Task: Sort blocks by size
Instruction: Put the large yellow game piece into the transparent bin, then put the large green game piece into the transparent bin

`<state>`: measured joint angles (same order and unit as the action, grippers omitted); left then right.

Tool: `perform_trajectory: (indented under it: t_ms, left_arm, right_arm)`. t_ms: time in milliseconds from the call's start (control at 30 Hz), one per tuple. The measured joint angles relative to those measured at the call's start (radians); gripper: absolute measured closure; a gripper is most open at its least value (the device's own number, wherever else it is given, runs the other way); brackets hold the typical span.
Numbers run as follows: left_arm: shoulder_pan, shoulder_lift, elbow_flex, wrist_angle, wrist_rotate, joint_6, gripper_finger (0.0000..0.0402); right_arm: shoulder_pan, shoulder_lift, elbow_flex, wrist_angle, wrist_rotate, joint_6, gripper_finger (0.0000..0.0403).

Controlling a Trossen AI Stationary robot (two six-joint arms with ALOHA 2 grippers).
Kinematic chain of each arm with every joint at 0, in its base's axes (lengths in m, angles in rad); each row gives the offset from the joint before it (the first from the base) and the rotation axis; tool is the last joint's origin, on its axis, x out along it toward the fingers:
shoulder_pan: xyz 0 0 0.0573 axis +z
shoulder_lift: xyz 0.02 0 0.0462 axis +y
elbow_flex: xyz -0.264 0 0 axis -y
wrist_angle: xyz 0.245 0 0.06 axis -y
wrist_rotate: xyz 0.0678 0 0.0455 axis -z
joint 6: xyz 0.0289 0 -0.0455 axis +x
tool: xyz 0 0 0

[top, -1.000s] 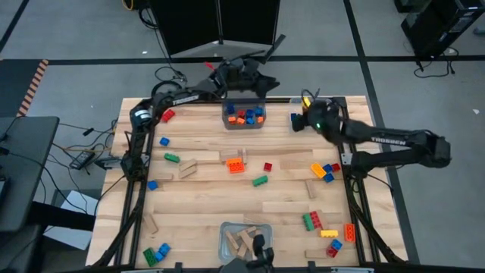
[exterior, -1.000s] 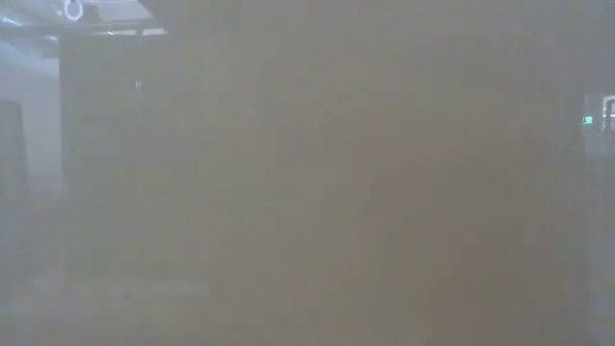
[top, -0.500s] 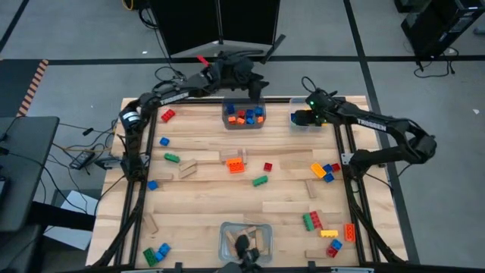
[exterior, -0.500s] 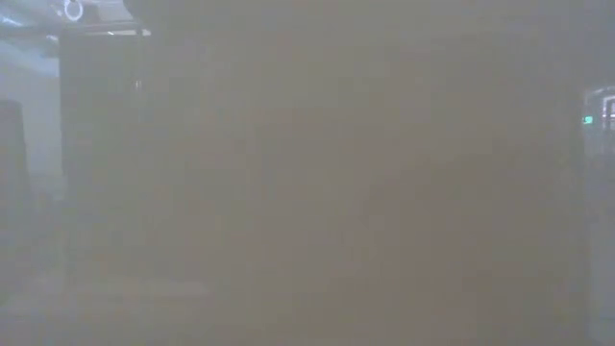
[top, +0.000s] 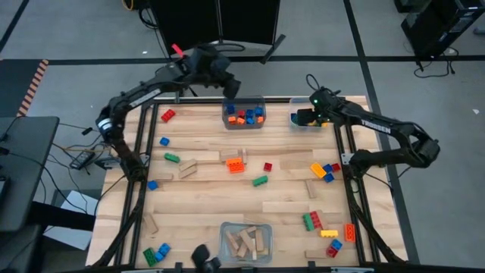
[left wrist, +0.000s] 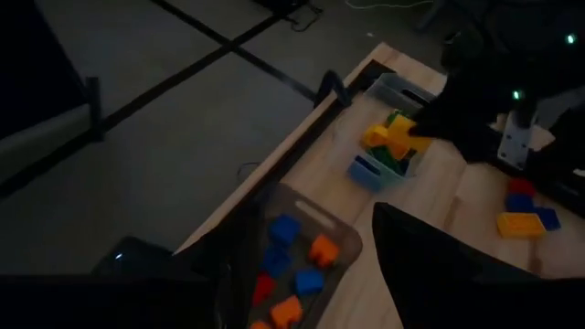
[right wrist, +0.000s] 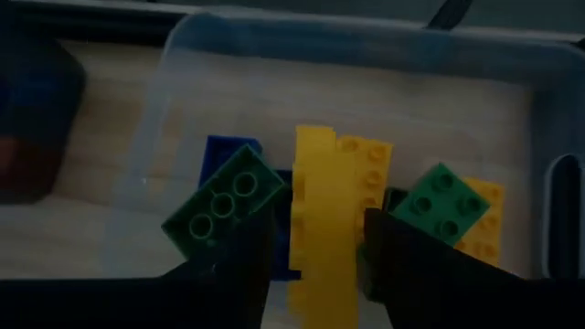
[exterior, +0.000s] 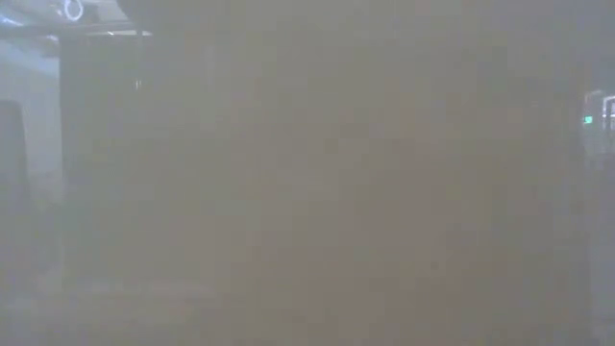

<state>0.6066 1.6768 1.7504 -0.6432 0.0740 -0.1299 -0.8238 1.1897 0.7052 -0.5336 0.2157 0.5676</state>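
In the upper right of the high view, the right gripper (top: 301, 116) hung over a clear bin (right wrist: 366, 55), its fingers (right wrist: 239, 265) parted around a long yellow brick (right wrist: 327, 219) standing among green and blue ones. The left gripper (top: 229, 86), jaws apart and empty, hovered near the top-centre bin (top: 244, 116) of small bricks. Other blocks lay scattered across the table (top: 204, 197).

Two dark, nearly black arms of slim jointed tubes; the right arm (top: 379, 129), at the right of the high view, carries white lettering on its link and a small green light near its wrist; the left arm (top: 144, 95), upper left, has a red mark near its tip; wrist views show dark, matte fingers (right wrist: 402, 265).
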Motion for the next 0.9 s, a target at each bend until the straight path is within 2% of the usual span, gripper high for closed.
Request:
perform_trajectory:
  t_ms: [167, 267, 400, 633, 767, 900]
  left_arm:
    - [-0.012, -0.101, -0.071, -0.049, -0.066, 0.013, 0.0188]
    - [-0.035, -0.168, -0.173, -0.04, -0.116, -0.054, 0.0188]
    - [-0.093, -0.275, -0.335, 0.008, -0.178, -0.186, 0.0188]
    - [-0.309, -0.439, -0.57, 0.05, -0.362, -0.418, 0.0188]
    - [-0.46, -0.485, -0.633, 0.016, -0.482, -0.582, 0.0188]
    - [-0.608, -0.476, -0.644, -0.059, -0.582, -0.747, 0.0188]
  right_arm:
    - [-0.005, -0.069, 0.0, -0.034, -0.001, -0.014, 0.0193]
    - [-0.001, -0.112, 0.0, -0.07, -0.023, -0.014, 0.0178]
    - [0.022, -0.168, 0.0, -0.095, -0.115, -0.014, 0.0166]
    - [0.131, -0.239, 0.0, -0.097, -0.195, -0.031, 0.0175]
    - [0.209, -0.259, 0.0, -0.085, -0.202, -0.029, 0.0183]
    - [0.277, -0.26, 0.0, -0.073, -0.202, -0.023, 0.0185]
